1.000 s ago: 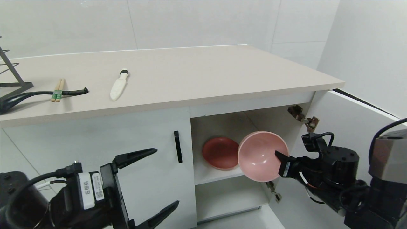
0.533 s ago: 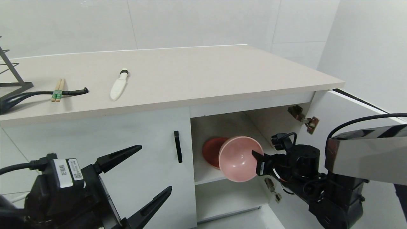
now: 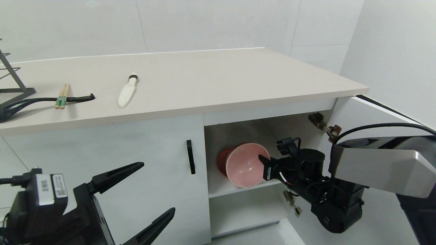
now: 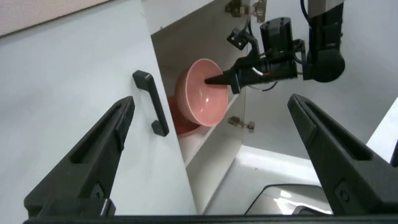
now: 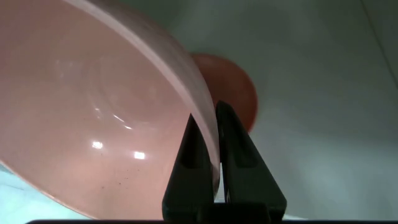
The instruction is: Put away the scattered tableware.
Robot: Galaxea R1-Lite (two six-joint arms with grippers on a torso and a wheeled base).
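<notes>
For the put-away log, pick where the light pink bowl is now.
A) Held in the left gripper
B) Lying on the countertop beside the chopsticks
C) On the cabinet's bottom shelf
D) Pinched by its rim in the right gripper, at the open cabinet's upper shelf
D: the right gripper is shut on the rim of the pink bowl, holding it tilted in front of the red dish, while the left gripper is open and empty.

The right gripper (image 3: 264, 162), its arm (image 3: 374, 170) stretched forward, pinches the pink bowl's (image 3: 242, 166) rim, while the left gripper (image 3: 157, 188) hangs low, fingers spread wide.
</notes>
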